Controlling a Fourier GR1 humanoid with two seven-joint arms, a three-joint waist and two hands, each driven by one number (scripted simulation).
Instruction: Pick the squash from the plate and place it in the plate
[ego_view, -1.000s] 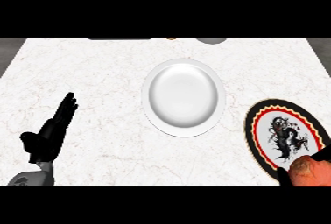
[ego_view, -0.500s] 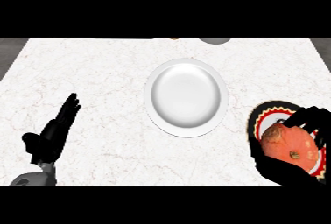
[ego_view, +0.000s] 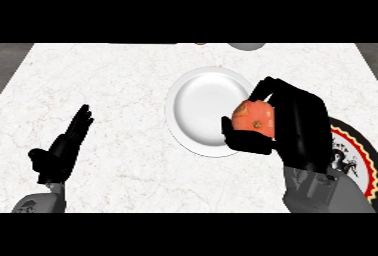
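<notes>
The right hand (ego_view: 291, 125) curls fingers and thumb around the orange squash (ego_view: 255, 119), carrying it above the white plate's (ego_view: 199, 102) right rim. The squash looks stubby and speckled; its long axis seems upright, though the fingers hide much. A patterned red-and-black plate (ego_view: 354, 157) lies at the marble worktop's (ego_view: 125, 75) right edge. The left hand (ego_view: 63, 150) rests spread open near the left edge.

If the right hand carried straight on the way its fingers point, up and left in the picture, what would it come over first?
The white plate: the right hand, curled round the squash, already overlaps its right rim. Height above it is unclear from this single view.
</notes>
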